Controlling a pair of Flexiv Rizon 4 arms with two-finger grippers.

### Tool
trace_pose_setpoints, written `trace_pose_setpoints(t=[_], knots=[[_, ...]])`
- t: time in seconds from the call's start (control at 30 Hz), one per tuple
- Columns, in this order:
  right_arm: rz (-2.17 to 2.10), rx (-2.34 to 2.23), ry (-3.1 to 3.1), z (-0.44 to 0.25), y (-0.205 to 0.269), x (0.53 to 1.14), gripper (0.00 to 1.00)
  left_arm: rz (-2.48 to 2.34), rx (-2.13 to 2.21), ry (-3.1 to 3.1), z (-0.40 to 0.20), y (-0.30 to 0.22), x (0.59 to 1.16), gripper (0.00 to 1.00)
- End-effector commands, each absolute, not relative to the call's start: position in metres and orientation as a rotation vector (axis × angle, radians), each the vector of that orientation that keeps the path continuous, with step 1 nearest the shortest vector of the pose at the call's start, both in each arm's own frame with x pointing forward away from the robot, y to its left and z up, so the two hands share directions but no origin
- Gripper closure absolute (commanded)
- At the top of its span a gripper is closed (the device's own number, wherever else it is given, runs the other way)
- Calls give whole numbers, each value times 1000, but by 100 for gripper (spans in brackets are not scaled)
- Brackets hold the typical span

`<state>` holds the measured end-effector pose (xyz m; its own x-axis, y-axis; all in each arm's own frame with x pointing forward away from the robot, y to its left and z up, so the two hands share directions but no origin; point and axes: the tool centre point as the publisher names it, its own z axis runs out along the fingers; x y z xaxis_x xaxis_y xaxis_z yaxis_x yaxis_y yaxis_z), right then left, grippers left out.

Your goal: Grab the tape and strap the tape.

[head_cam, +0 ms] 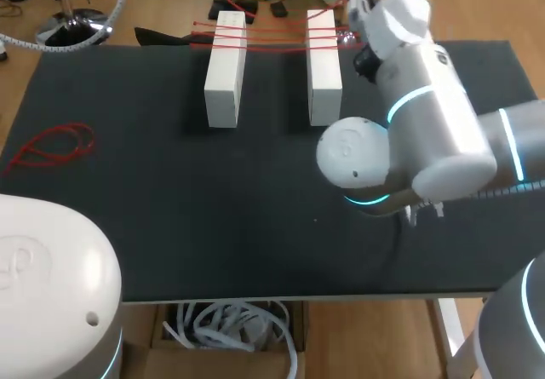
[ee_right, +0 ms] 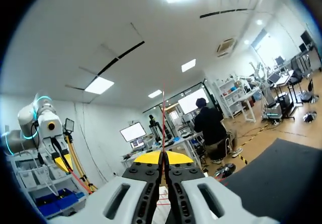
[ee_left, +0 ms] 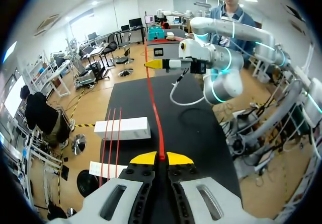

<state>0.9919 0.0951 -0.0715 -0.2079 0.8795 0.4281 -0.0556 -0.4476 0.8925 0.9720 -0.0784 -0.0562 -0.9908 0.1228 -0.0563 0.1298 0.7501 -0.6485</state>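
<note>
The right gripper [ee_right: 163, 159] sat in the lower middle of the frame, its yellow tips pressed together on a thin red tape [ee_right: 163, 118] that ran straight up from between them toward the centre. A dark corner of the table [ee_right: 284, 166] showed at lower right.

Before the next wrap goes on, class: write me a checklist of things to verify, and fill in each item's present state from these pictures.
1. Left gripper shut on the red tape: ok.
2. Right gripper shut on the tape's other end: ok.
3. Tape straight between the two grippers, no sag: not ok in the head view.
4. Left white block and right white block lying parallel on the table: ok.
5. Wound strands crossing both blocks: ok.
6. Held tape lined up over the blocks: cannot tell.
</note>
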Motion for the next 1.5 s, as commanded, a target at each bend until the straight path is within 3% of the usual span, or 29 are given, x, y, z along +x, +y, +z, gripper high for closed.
trace_pose_setpoints(t=[0.03, 0.73, 1.2, 1.5], knots=[[1595, 1387, 1032, -54, 120, 992, 100, -1083, 211, 2933, -56, -78, 972, 100], [1595, 1387, 1032, -54, 120, 992, 100, -1083, 211, 2933, -56, -78, 972, 100], [916, 1051, 1303, -41, 152, 988, 100, -1083, 211, 2933, -56, -78, 972, 100], [838, 964, 1386, -39, 161, 986, 100, -1083, 211, 2933, -56, -78, 972, 100]])
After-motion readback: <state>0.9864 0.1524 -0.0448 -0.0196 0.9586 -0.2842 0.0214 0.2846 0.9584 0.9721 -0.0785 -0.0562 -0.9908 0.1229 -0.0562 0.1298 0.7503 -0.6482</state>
